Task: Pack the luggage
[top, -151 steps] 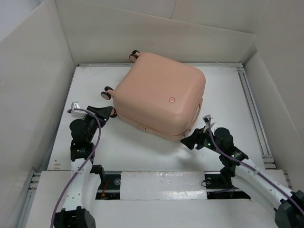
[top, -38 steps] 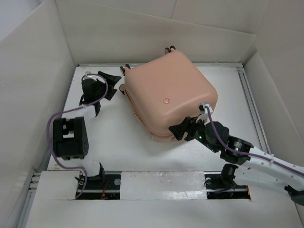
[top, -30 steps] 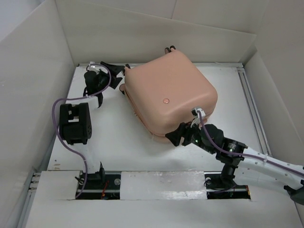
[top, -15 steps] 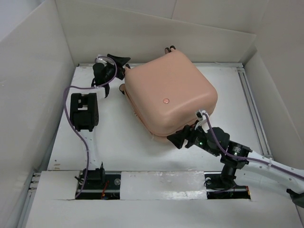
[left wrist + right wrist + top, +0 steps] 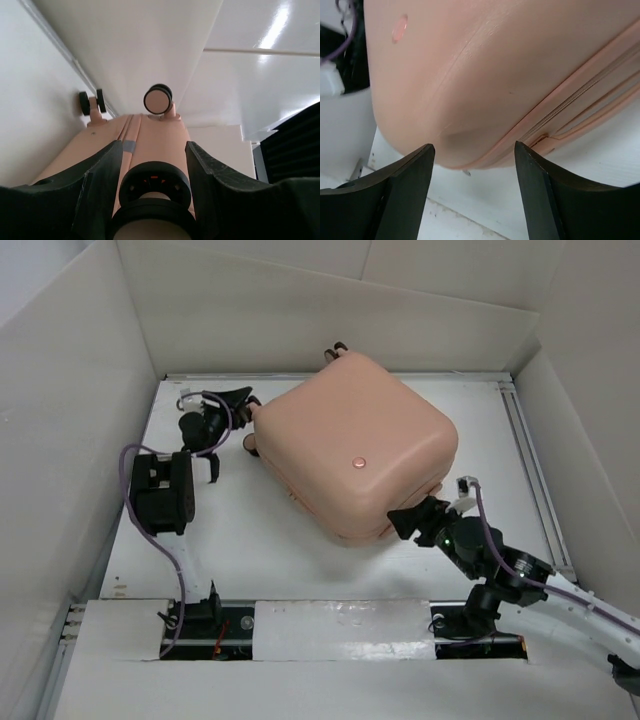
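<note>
Luggage (image 5: 355,455) rotated | left gripper (image 5: 154,147) clamps wheel (image 5: 155,186) | right gripper (image 5: 473,147) open

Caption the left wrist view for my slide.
Left end effector flanking a wheel of the peach-pink suitcase.

Both arms stretched out, left far, right near!
Black left gripper (image 5: 242,404) at upper left, elbow bent, pinches a small black wheel (image 5: 155,183); black right gripper (image 5: 413,514), lower right, jaws spread wide.
</note>
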